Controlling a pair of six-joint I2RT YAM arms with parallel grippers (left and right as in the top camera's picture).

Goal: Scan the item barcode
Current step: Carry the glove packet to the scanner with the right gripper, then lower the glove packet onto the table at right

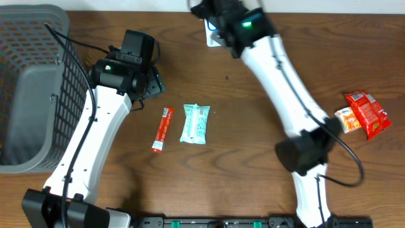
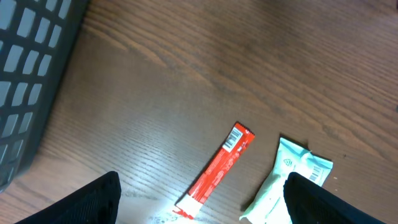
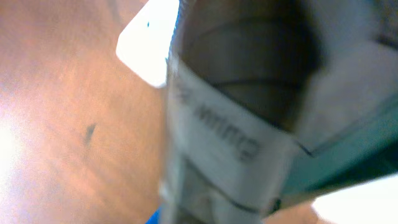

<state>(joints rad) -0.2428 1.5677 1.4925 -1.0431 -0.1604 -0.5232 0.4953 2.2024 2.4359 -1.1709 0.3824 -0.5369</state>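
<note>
Jaws on left arm point(image 1: 95, 130) are hanging open near the red packet point(image 2: 221, 168), right arm's point(image 1: 285, 88) holding another packet; try pinching its long edges

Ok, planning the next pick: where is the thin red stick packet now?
In the overhead view, the thin red stick packet lies on the brown wooden table, left of centre, just left of the pale teal wrapper.

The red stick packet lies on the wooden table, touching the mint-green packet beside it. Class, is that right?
Not touching. The red stick packet lies on the wooden table, clear of the mint-green packet beside it; the overhead view shows bare wood between them.
</note>
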